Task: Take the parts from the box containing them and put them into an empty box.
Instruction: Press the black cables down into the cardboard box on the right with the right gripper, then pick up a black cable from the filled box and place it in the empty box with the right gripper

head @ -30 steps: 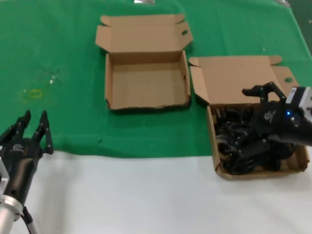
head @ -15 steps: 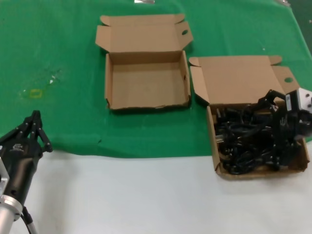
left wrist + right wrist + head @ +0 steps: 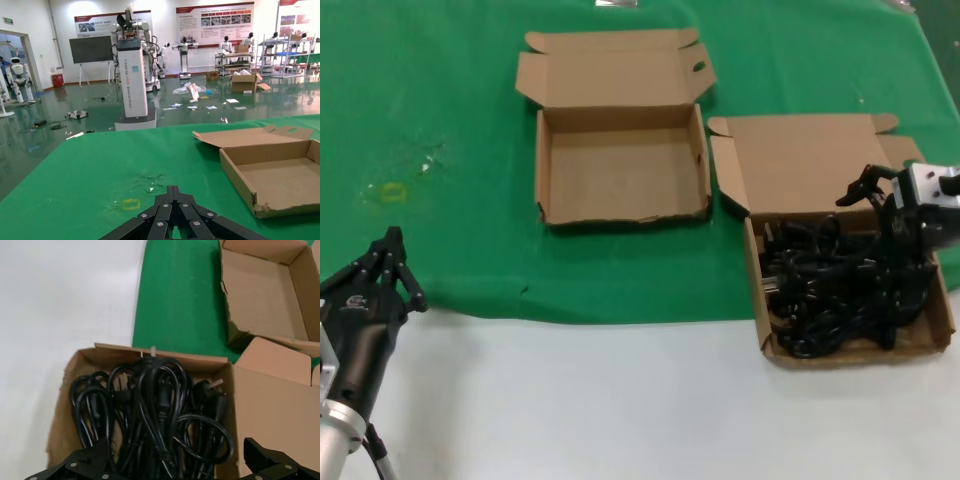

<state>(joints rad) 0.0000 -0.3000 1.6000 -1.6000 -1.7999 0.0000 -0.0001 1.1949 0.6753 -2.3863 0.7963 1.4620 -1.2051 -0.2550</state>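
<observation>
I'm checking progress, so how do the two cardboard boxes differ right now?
The right box is full of black cords; the left box holds nothing. The open right gripper hangs over the right box; nothing is above the left box. Both are brown with lids open.

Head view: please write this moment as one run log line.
right gripper: open, over power cords in full box | left gripper: shut, parked | empty box: no cords

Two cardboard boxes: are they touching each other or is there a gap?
Apart. The head view shows a strip of green cloth between the empty box and the box holding the cords; the right wrist view shows the same gap.
</observation>
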